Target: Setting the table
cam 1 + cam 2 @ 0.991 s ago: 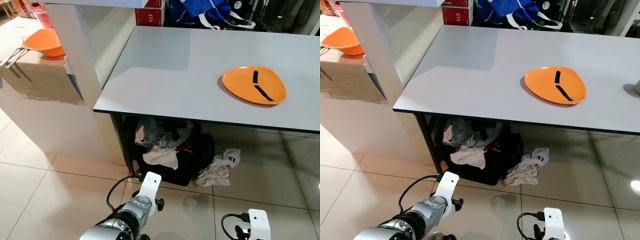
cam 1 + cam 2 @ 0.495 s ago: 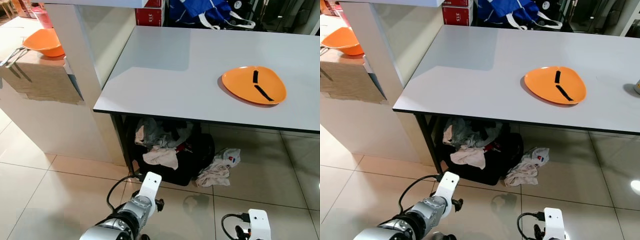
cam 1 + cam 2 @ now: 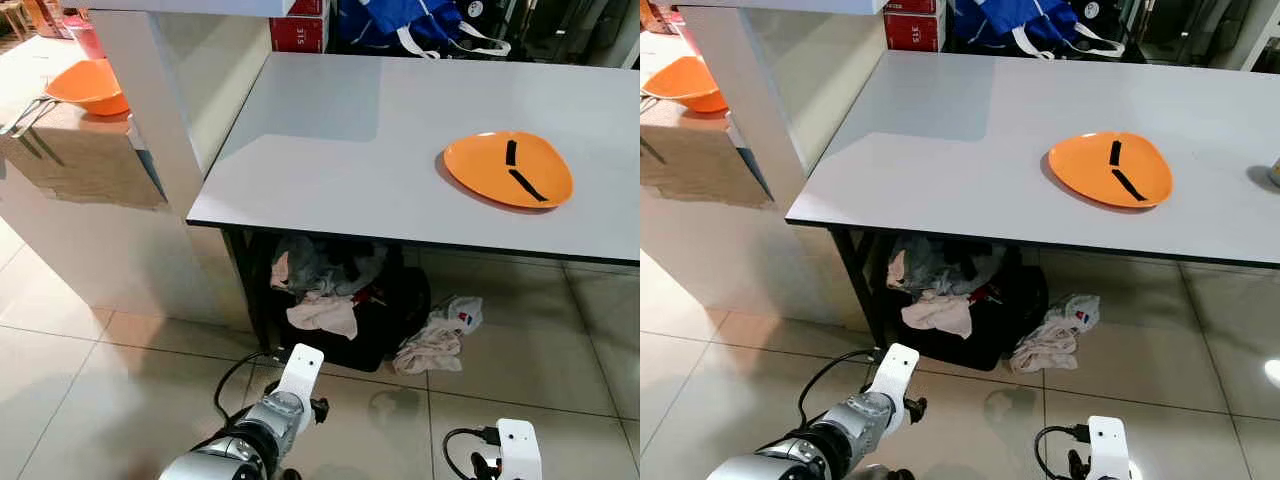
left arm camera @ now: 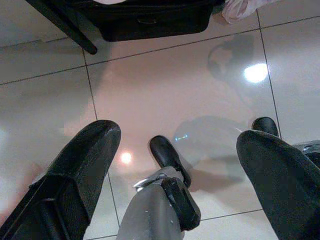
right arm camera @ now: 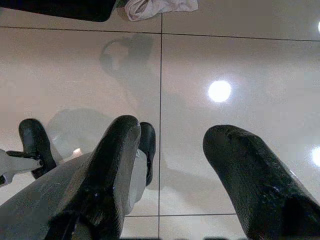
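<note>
Ahead of the robot, a grey table (image 3: 400, 130) carries an orange plate (image 3: 508, 169) near its right end, with two black strips lying on the plate. Under the table sits a black bag (image 3: 340, 300) stuffed with clothes, a crumpled cloth (image 3: 435, 340) just beside it on the tiled floor. An orange bowl (image 3: 88, 84) rests on the counter at far left. Left gripper (image 4: 175, 155) hangs low over the floor, fingers spread wide, holding nothing. Right gripper (image 5: 172, 150) likewise: fingers apart, empty.
</note>
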